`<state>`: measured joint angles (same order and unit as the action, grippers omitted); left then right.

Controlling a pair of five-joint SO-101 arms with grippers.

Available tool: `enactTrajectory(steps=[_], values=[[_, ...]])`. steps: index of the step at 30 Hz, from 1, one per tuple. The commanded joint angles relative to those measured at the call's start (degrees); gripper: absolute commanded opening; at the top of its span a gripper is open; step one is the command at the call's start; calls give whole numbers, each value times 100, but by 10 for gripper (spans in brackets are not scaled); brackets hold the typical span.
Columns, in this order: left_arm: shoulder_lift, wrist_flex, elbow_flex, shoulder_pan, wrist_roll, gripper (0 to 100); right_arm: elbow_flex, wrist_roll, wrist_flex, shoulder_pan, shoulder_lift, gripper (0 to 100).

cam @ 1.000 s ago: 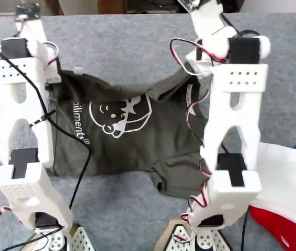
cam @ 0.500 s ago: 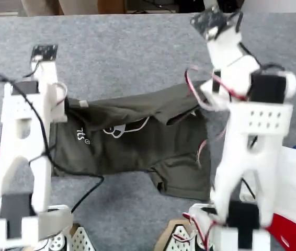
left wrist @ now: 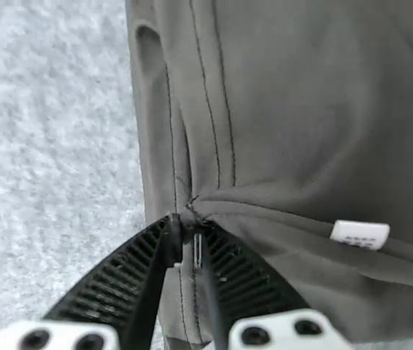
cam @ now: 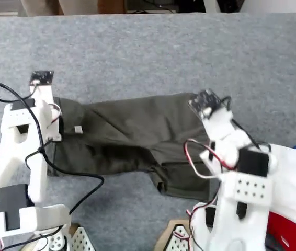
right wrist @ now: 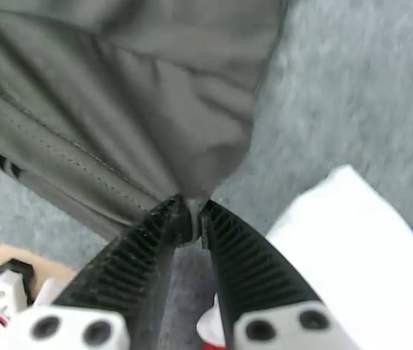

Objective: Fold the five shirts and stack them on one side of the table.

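As the grey table [cam: 137, 52] bears the olive shirt [cam: 132, 136] in a long folded band across its middle, a white garment [cam: 294, 178] lies at the right edge. The left gripper [left wrist: 186, 232] and the right gripper [right wrist: 190, 211] each pinch the shirt's cloth at opposite ends. A small white label [left wrist: 360, 233] sits near the left one.

Shirt [cam: 132, 130] on table [cam: 137, 52] ctr; other clothes [cam: 294, 178] (piled) to its right.
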<state>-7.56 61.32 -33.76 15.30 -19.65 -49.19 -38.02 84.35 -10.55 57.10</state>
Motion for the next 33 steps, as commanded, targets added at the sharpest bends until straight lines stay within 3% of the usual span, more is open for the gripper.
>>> enactTrajectory(steps=[1,11,18,33], values=[[-13,-79,-79,70,-149,19,-233,-343,167,-444,523,4],[-857,-79,-1099,185,-686,19,-673,-853,229,-541,831,4],[-1464,-79,-1495,211,-677,19,-866,-1064,220,-532,857,4],[-1499,-70,-1908,114,-686,19,-1235,-1292,62,-523,866,4]])
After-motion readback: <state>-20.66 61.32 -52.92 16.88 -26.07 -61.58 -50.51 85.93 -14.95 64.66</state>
